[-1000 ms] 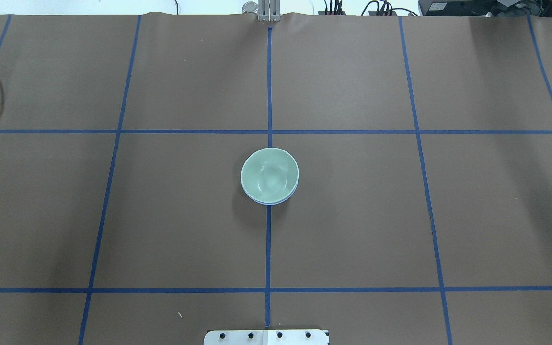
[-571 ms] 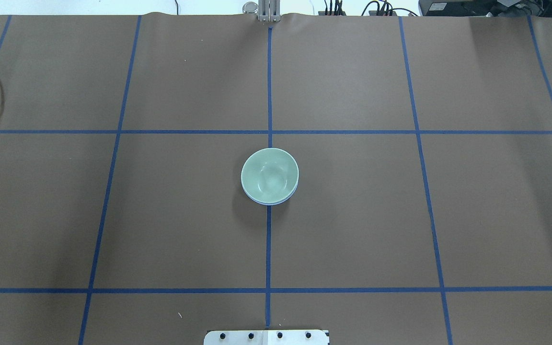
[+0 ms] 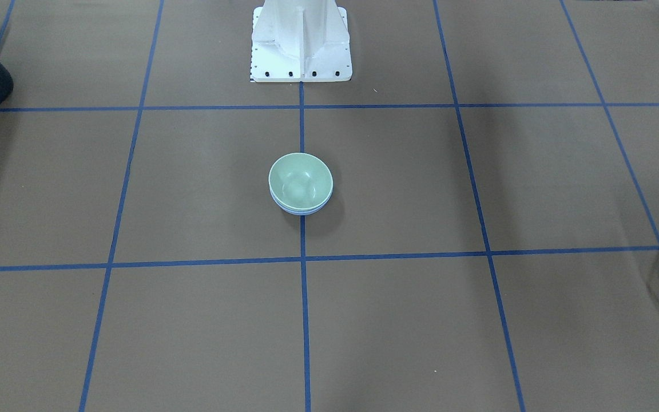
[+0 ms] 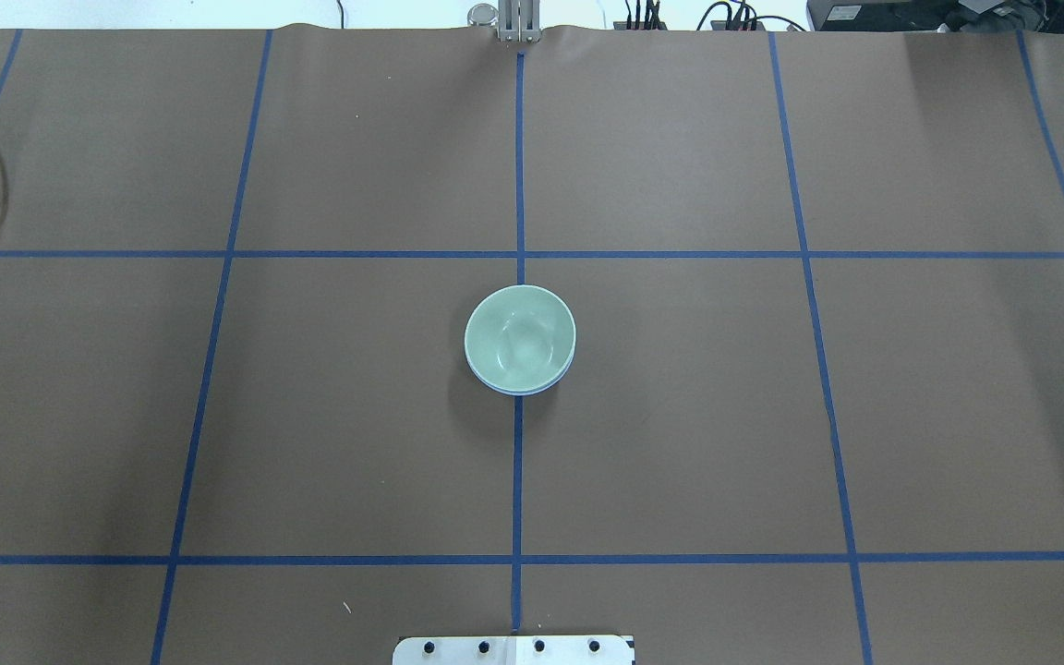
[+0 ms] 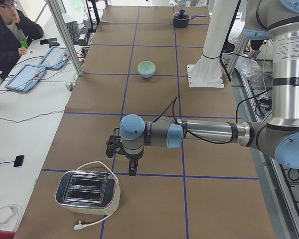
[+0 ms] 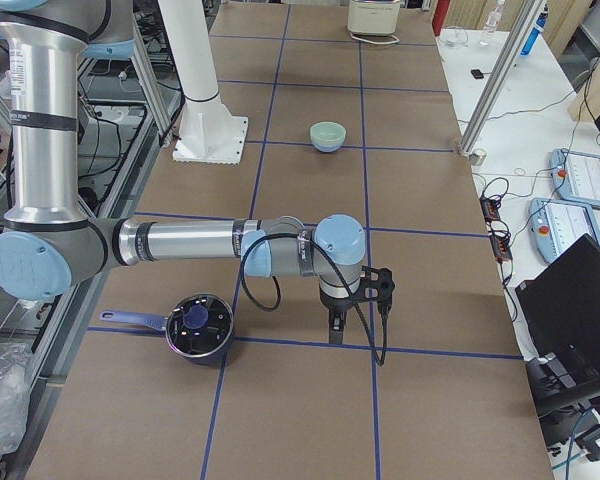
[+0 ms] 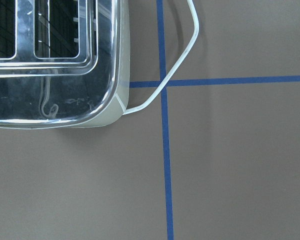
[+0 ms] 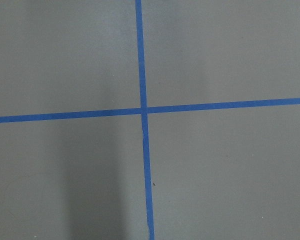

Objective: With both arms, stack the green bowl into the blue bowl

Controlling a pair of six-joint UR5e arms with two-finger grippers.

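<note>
Left end of the table (image 4: 772, 416): the left gripper (image 5: 132, 169) hangs fingers-down just beside the toaster (image 5: 87, 191). Finger opening cannot be told from this side view.

Centre: the green bowl (image 4: 520, 337) sits nested upright inside the blue bowl (image 3: 301, 211) on the middle tape line, with only a sliver of blue showing beneath. No shift against the overhead frames of the last second.

Right end: the right gripper (image 6: 337, 328) hangs near the lidded saucepan (image 6: 198, 325). Its opening likewise cannot be told.
</note>
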